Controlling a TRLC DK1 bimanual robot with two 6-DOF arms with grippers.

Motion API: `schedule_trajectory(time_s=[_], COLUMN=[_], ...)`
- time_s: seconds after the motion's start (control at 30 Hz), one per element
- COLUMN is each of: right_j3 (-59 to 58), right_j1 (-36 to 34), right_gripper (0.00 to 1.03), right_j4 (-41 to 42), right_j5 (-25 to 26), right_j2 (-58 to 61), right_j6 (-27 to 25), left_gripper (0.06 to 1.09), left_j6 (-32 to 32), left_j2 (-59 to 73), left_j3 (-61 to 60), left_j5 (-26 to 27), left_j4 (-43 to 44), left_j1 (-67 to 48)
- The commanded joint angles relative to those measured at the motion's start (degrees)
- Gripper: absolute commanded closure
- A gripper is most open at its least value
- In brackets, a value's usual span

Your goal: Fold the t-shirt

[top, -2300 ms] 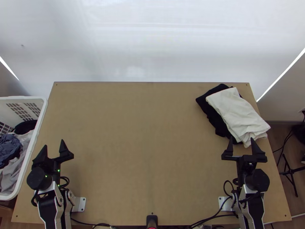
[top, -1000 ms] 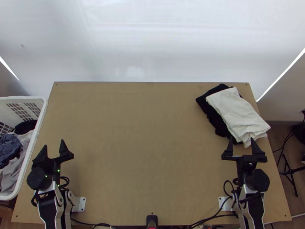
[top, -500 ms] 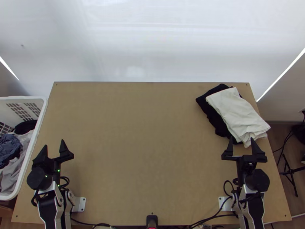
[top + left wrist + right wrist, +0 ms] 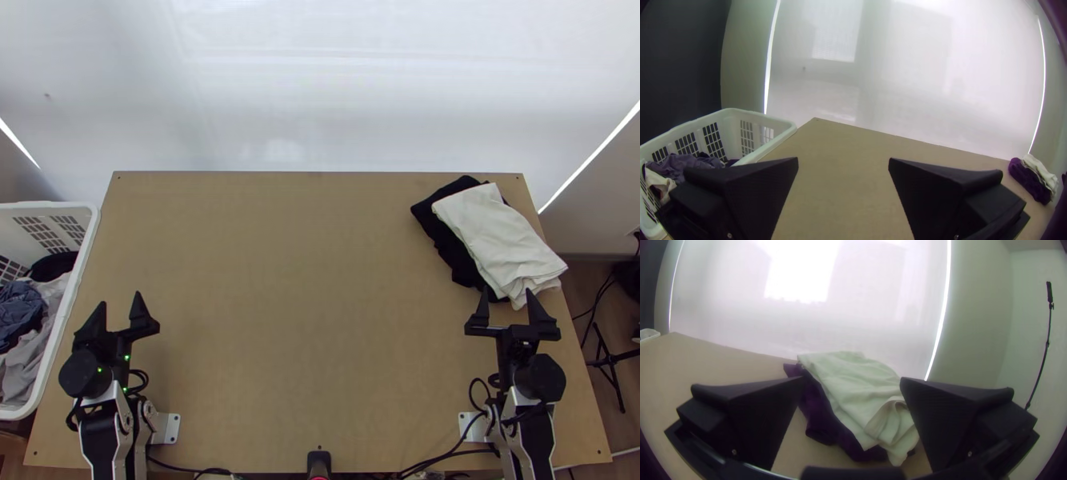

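A white basket (image 4: 93, 232) of crumpled clothes (image 4: 20, 308) stands beside the table's (image 4: 304, 320) left edge. The left gripper (image 4: 120, 298) gapes, empty, near it; the right gripper (image 4: 507, 290), also gaping and empty, is by the pile's near end. Near the far right corner, a white cloth (image 4: 496, 232), perhaps the t-shirt, lies folded over black cloth (image 4: 448, 248), slanting lengthwise toward the right edge, near end rumpled.

Open room spans the middle of the table (image 4: 304, 280), between a white basket (image 4: 48, 206) along its left edge and piled cloths (image 4: 492, 232) near its far right corner.
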Motion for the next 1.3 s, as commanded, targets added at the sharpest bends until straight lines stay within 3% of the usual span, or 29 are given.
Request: schedule_trajectory(time_s=[0.0, 0.1, 0.27, 0.67, 0.77, 0.9, 1.27], right_j3=[0.0, 0.0, 0.0, 0.0, 0.0, 0.0, 0.0], right_j1=[0.1, 0.1, 0.1, 0.3, 0.4, 0.0, -0.6], right_gripper=[0.04, 0.04, 0.04, 0.04, 0.04, 0.04, 0.04], right_j4=[0.0, 0.0, 0.0, 0.0, 0.0, 0.0, -0.1], right_j5=[-0.1, -0.1, -0.1, -0.1, -0.1, -0.1, -0.1], right_j2=[0.0, -0.1, 0.0, 0.0, 0.0, 0.0, 0.1], right_j6=[3.1, 3.1, 3.1, 3.4, 4.3, 4.2, 4.3], left_gripper=[0.1, 0.11, 0.11, 0.11, 0.11, 0.11, 0.11], left_j6=[3.3, 4.0, 3.2, -5.4, -7.6, -12.3, -7.0], left_j2=[0.1, 2.5, 19.5, 73.5, 83.7, 91.7, 117.5], left_j3=[3.3, 10.2, 28.6, 81.6, 86.5, 88.1, 91.9], left_j5=[-0.1, -0.1, -0.2, -0.3, -0.2, -0.2, -1.4], left_j4=[0.9, -2.6, -7.4, -41.3, -42.1, -36.7, -39.6], left_j1=[-1.3, -0.9, 5.2, 38.3, 43.1, 46.5, 48.9])
